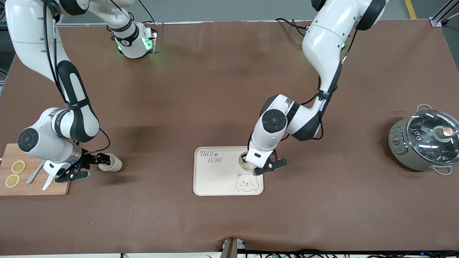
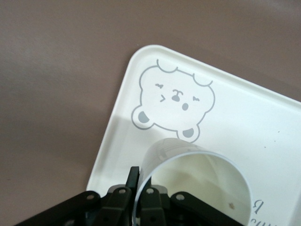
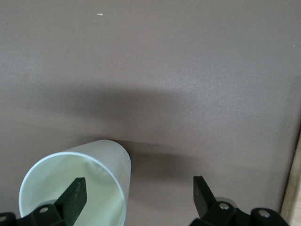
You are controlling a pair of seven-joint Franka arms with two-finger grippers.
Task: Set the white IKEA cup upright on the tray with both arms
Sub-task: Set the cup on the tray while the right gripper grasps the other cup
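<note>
Two cups here. There is a tray (image 1: pixel 215 179), with bare brown table (image 1: pixel 200 100) all round its edges. Just above it, one cup (image 1: pixel 244 160) is held near the edge, left gripper (image 1: pixel 267 167) fingers pinched on its rim. Right gripper (image 1: pixel 91 166) fingers are spread apart, one finger (image 3: pixel 75 195) inside the mouth of the second cup (image 1: pixel 112 163), beside the cutting board (image 1: pixel 32 179).

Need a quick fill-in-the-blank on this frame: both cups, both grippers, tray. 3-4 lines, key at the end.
1. The left gripper holds a white cup by its rim over the ____.
2. The right gripper is open, one finger inside a second white cup that lies on its ____.
3. Lemon slices rest on the wooden ____.

Missing words: tray; side; cutting board
</note>
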